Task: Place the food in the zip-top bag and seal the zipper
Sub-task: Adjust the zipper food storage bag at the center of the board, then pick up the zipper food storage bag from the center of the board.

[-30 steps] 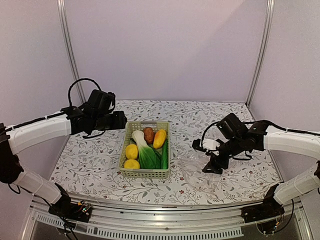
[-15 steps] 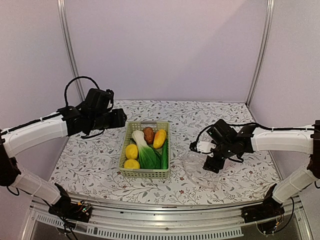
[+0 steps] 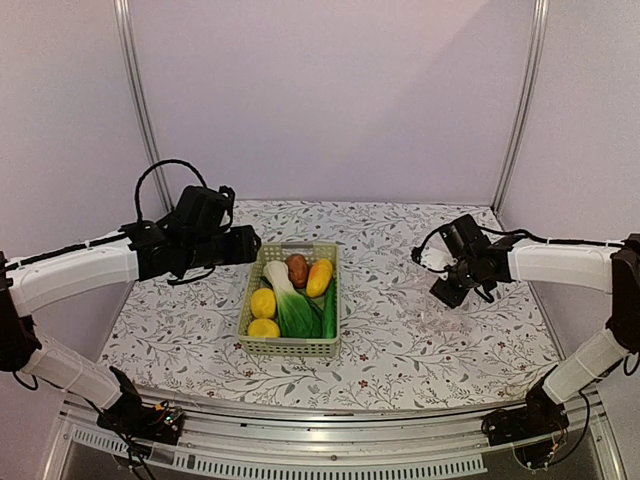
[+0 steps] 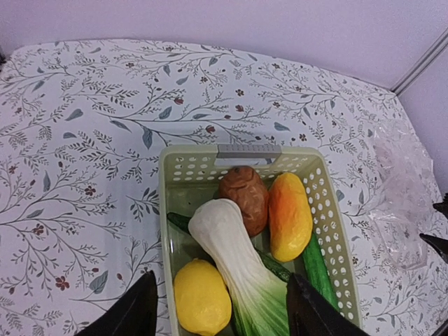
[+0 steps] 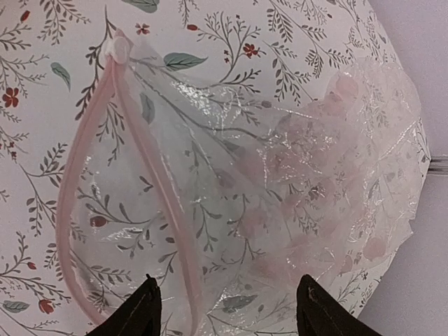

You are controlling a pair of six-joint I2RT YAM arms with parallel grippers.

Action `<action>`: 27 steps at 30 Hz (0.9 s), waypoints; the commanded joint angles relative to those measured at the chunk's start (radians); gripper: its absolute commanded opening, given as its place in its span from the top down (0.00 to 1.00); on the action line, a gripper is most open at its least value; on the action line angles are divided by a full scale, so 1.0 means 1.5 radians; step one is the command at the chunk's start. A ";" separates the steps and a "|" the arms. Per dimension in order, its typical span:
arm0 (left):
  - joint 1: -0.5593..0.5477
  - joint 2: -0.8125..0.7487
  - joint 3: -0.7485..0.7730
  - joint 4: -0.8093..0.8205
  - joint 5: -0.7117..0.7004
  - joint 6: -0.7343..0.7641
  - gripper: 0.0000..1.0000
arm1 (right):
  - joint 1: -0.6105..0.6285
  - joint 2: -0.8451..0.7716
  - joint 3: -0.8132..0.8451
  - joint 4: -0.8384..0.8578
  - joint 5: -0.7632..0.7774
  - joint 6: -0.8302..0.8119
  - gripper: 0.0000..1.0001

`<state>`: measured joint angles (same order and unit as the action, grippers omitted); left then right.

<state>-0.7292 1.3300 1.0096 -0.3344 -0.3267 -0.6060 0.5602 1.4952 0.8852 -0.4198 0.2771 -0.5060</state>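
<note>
A floral-patterned counter is seen from above, with lilac walls behind and one robot arm reaching in from each side.

Seven pieces of toy food sit together in a single pale green lattice basket at the middle of the counter. They are two round yellow lemons, one orange-yellow fruit, one brown piece, one bok choy with a white stem, and two green cucumbers. One cucumber lies partly under the bok choy. The basket's walls ring all the food.

One zip-top bag lies crinkled on the counter, to the right of the basket and well apart from it. The floral pattern shows through the plastic. Its zipper, a pale pink strip, gapes in a long loop, so the mouth is unsealed.

The left gripper hangs by the basket's far left corner, its jaws spread wide and holding nothing. The right gripper hovers over the bag, its jaws also spread and holding nothing.
</note>
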 commanded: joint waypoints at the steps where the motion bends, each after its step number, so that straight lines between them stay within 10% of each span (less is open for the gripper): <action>1: -0.013 0.007 -0.008 0.021 -0.004 0.004 0.38 | 0.010 -0.063 0.029 -0.021 -0.109 0.024 0.35; 20: -0.088 0.025 0.007 0.105 0.016 0.007 0.41 | -0.017 0.040 -0.007 0.020 0.017 0.069 0.49; 27: -0.145 0.085 0.049 0.160 0.021 -0.008 0.38 | -0.062 0.067 0.001 0.027 -0.006 0.069 0.87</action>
<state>-0.8936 1.4078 1.0363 -0.1738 -0.3050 -0.6048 0.4942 1.5730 0.8867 -0.3954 0.2760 -0.4168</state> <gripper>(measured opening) 0.618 0.248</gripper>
